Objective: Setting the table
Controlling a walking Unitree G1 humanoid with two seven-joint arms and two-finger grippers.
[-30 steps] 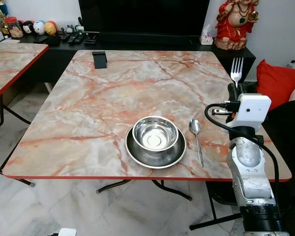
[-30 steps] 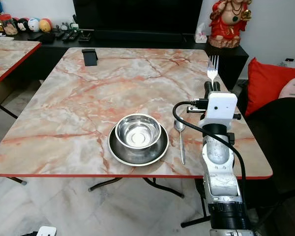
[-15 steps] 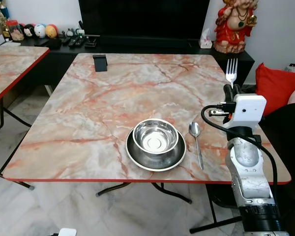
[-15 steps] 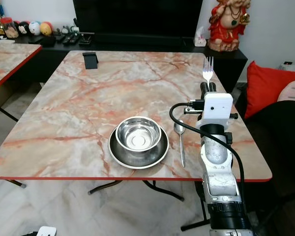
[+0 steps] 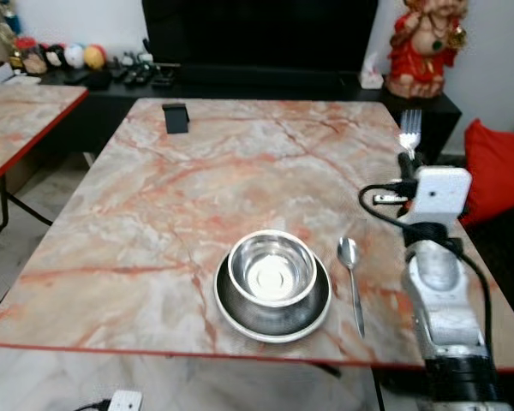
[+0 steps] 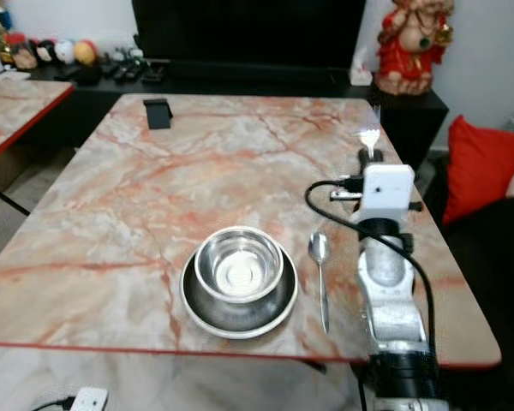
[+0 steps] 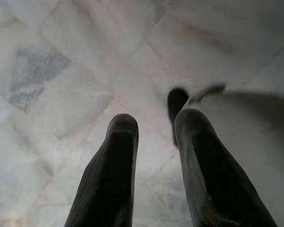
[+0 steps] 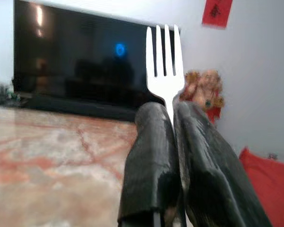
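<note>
A steel bowl sits in a steel plate near the marble table's front edge. Just right of the plate lies a spoon, handle toward me. My right gripper is raised above the table's right side, right of the spoon, shut on a silver fork that stands upright with its tines up. My left gripper hangs low over the pale floor tiles, its two fingers apart with nothing between them.
A small black stand sits at the table's far left. A second marble table stands at left. Behind are a dark TV console with a red figurine, and a red cushion at right.
The camera has come closer to the table, so bowl, plate and spoon appear lower and larger. The right gripper still holds the fork upright.
</note>
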